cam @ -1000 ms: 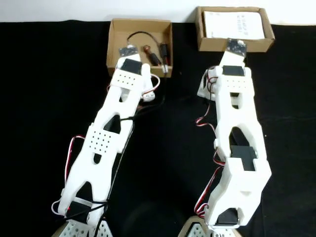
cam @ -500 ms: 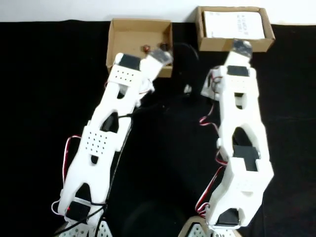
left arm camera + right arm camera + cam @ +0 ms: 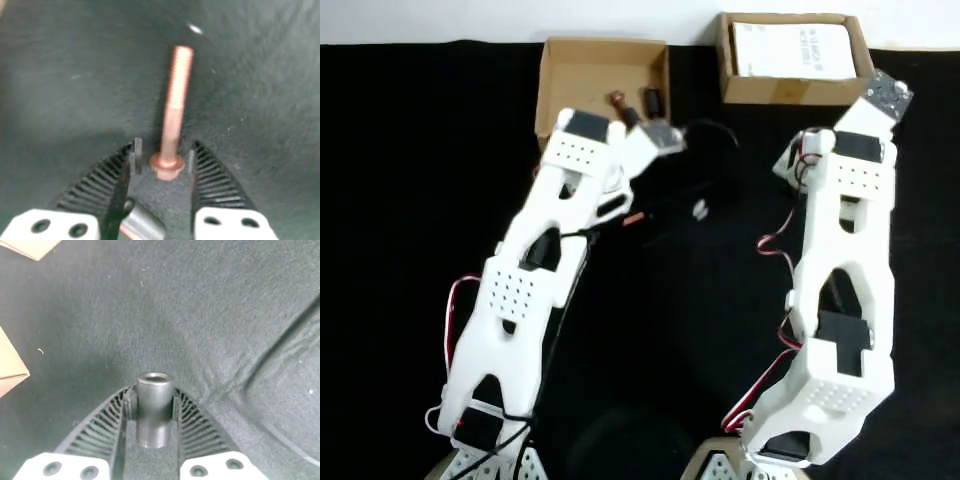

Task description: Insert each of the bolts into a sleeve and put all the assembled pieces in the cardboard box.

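A copper bolt point(image 3: 175, 95) points away from my left gripper point(image 3: 164, 150), whose fingertips are open around its flanged head above the black cloth. In the high view that bolt point(image 3: 633, 218) shows as a small red streak beside the left arm, in front of the left cardboard box point(image 3: 555, 75). That box holds a copper bolt head point(image 3: 617, 98) and a black sleeve point(image 3: 652, 101). My right gripper point(image 3: 154, 395) is shut on a dark grey sleeve point(image 3: 154, 410), open end up, over the cloth at the right.
A second cardboard box point(image 3: 790, 90) with a white sheet point(image 3: 790, 48) stands at the back right. A black cable point(image 3: 725, 140) loops between the arms, with a small silvery piece point(image 3: 700, 210) near it. The cloth ends at the back edge.
The left arm has hardly moved, but its wrist has rolled. The right arm has swung right, away from the front of the right box.
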`<state>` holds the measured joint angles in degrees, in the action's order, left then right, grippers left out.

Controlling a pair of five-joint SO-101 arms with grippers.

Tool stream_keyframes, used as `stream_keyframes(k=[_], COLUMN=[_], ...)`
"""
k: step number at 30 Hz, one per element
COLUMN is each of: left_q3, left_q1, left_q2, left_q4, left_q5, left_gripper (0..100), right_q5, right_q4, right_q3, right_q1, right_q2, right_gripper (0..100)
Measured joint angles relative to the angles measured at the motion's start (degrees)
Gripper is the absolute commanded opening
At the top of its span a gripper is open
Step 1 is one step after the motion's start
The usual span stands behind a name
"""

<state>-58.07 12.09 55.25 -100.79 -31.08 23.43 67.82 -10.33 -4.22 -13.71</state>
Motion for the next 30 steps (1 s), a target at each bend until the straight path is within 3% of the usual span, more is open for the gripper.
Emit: stream_keyframes(k=[5, 13, 16, 20, 30], left_q3=[0.3, 13.3, 16.4, 17.9, 17.8], left_q1=[-0.5, 1.6, 2.7, 4.0, 2.4], left_q2=[-5.9, -15.3, -15.7, -15.6, -3.6], left_q4=[0.0, 0.0, 0.0, 0.6, 4.6], left_q5=[18.3, 70.8, 84.1, 89.2, 91.9], left_gripper=[18, 21, 21, 21, 21], right_q5=[0.0, 0.0, 0.0, 0.0, 0.0], right_q4=[0.0, 0.0, 0.0, 0.0, -0.7], right_q3=[0.0, 0.0, 0.0, 0.0, 0.0], right_q1=[0.1, 0.1, 0.1, 0.1, 0.1], right_q2=[1.0, 7.0, 8.9, 9.2, 9.2], right_gripper=[0.7, 0.7, 0.7, 0.7, 0.7])
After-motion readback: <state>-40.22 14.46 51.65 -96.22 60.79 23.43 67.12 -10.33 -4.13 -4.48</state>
